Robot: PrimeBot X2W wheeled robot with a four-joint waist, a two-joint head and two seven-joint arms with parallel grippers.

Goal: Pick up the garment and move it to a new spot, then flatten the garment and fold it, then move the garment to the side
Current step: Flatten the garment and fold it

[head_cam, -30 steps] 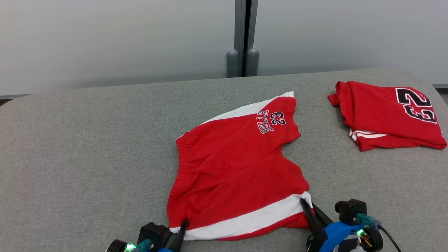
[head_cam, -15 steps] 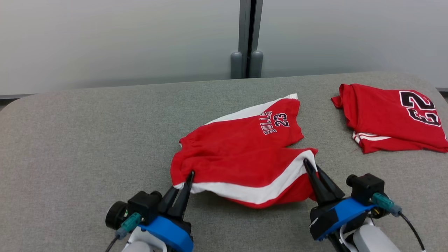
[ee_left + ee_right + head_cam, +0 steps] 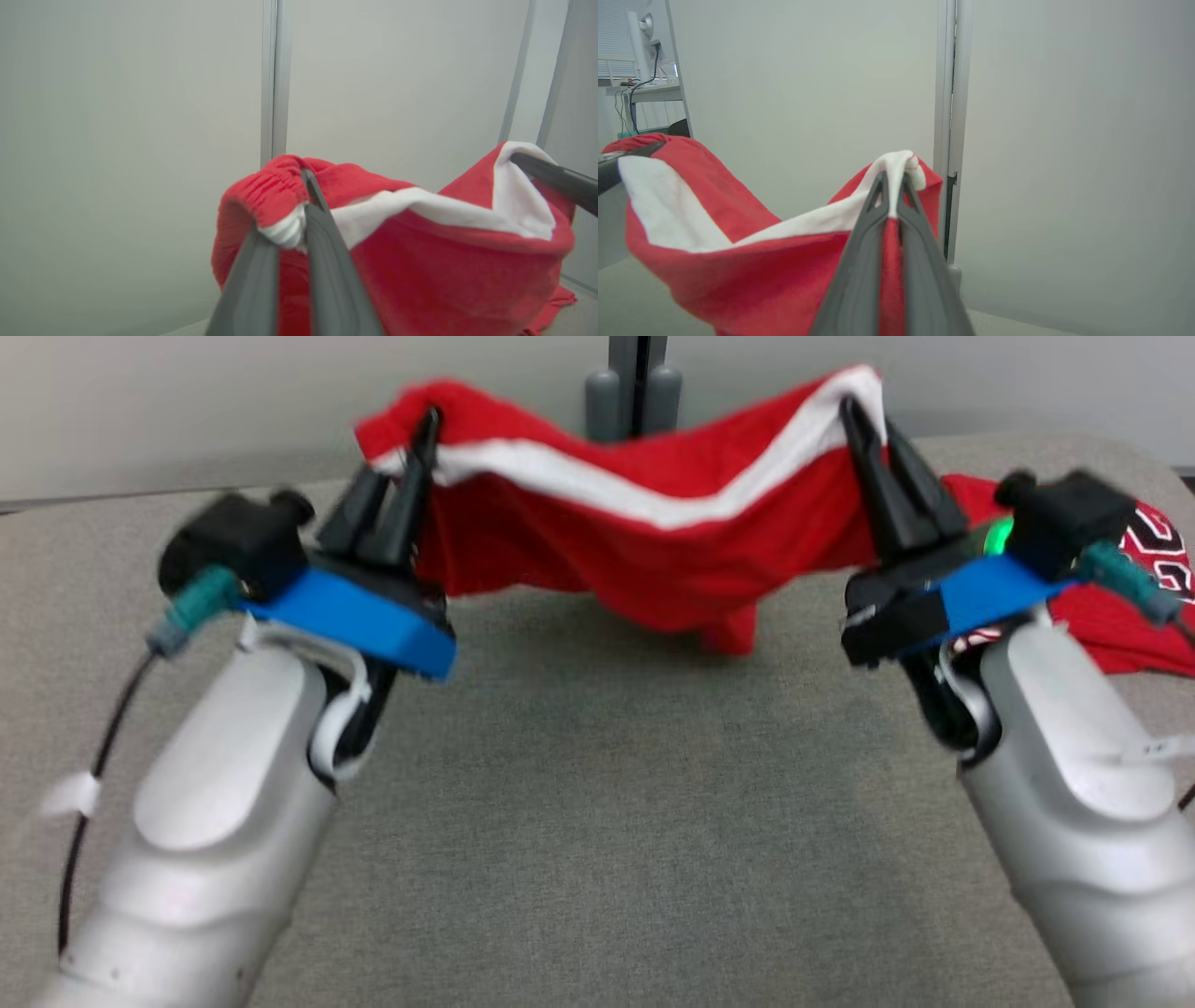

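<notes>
I hold the red shorts, white-striped hem uppermost, sagging above the table near its far edge; left gripper and right gripper each clamp a corner.

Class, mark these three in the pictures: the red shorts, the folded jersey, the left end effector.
red shorts (image 3: 653,569), head view, sagging red middle.
folded jersey (image 3: 1139,635), head view, bare red fabric.
left end effector (image 3: 428,429), head view, between its closed fingertips.

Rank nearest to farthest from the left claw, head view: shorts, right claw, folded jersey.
1. Shorts: gripped in the left claw.
2. Right claw: across, holding the shorts' other corner.
3. Jersey: far right, beyond that claw.
</notes>
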